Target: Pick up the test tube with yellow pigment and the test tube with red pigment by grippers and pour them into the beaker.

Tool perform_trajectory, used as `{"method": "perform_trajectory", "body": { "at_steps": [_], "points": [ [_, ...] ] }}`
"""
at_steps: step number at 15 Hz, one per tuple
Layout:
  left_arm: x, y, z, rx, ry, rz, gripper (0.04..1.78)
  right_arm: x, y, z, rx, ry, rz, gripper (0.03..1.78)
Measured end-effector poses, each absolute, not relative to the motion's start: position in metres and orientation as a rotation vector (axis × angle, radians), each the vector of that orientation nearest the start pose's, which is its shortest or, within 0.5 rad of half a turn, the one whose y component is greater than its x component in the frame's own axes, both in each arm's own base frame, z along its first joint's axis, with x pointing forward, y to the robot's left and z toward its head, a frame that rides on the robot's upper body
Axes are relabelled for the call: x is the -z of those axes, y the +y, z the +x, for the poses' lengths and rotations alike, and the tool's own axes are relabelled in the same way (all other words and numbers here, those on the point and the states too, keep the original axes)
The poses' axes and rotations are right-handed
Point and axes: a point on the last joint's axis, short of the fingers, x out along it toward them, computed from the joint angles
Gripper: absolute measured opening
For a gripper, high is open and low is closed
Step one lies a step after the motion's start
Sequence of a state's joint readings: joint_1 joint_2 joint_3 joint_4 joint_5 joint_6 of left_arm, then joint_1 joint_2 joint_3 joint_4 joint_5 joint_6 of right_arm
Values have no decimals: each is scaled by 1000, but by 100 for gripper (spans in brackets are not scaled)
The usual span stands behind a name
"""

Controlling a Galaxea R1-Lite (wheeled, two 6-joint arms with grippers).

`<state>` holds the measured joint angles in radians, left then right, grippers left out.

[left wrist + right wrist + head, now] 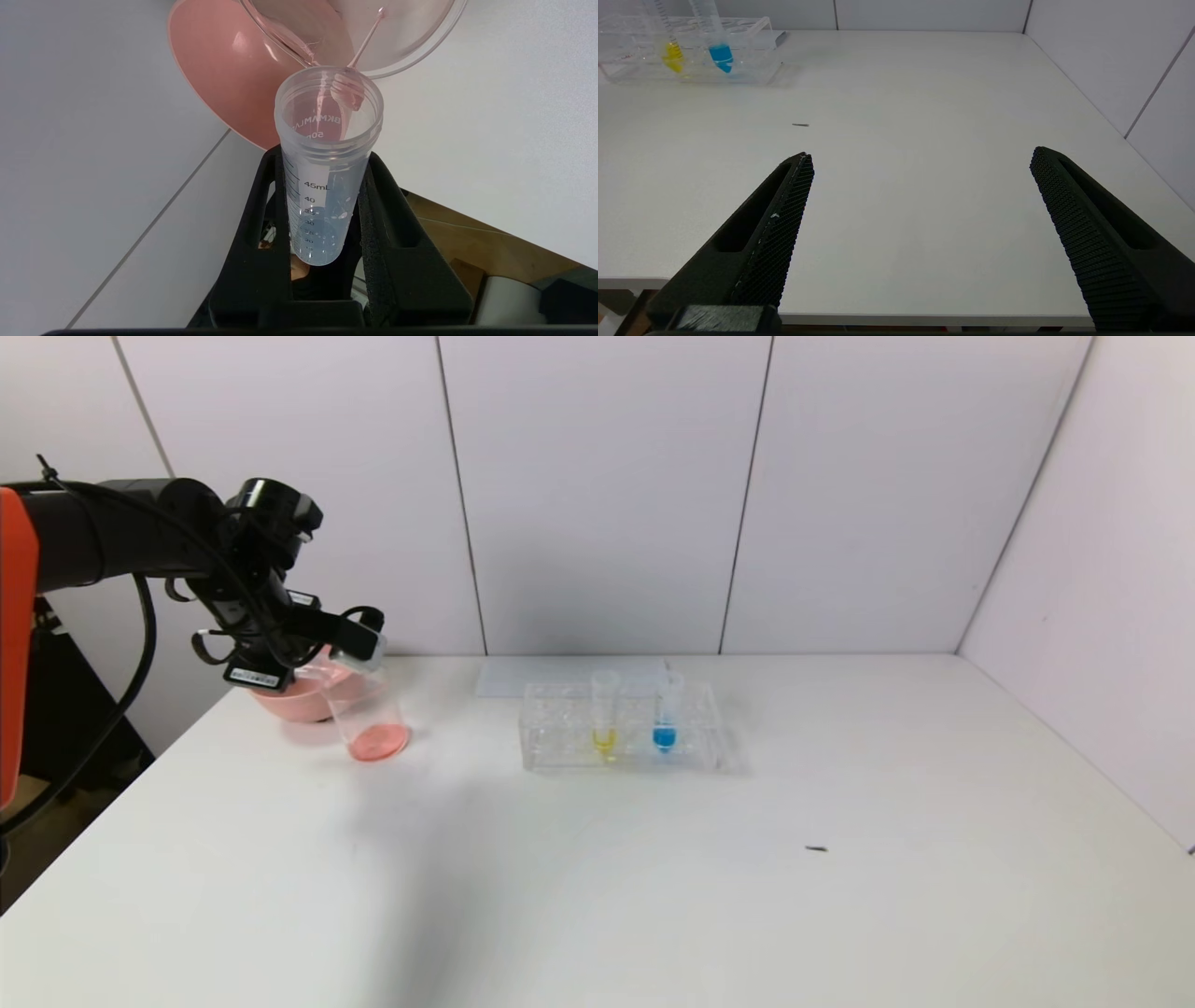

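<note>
My left gripper (359,639) (324,158) is shut on the test tube with red pigment (322,196) (358,655). It holds the tube tipped, mouth down, over the rim of the beaker (369,714) (416,42) at the table's far left. A thin pink-red thread (369,35) runs from the tube's mouth into the beaker, and red liquid lies on the beaker's bottom. The tube's body looks almost clear. The test tube with yellow pigment (605,709) (670,46) stands upright in the clear rack (560,747) (752,60). My right gripper (922,158) is open and empty near the table's front edge.
A pink bowl (285,700) (219,70) sits right behind the beaker. A blue-tipped tube (665,714) (720,49) stands in the rack beside the yellow one. A small dark speck (816,848) (800,125) lies on the white table. Walls close the back and right.
</note>
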<state>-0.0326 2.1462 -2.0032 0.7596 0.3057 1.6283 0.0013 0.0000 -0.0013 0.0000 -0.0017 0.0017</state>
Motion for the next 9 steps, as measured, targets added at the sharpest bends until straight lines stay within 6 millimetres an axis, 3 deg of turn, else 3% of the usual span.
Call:
{"method": "perform_trajectory", "body": {
  "at_steps": [9],
  "points": [
    [-222,-8,410,528,925,1674,44,-76,0,-23,0,-1,2,170]
  ]
}}
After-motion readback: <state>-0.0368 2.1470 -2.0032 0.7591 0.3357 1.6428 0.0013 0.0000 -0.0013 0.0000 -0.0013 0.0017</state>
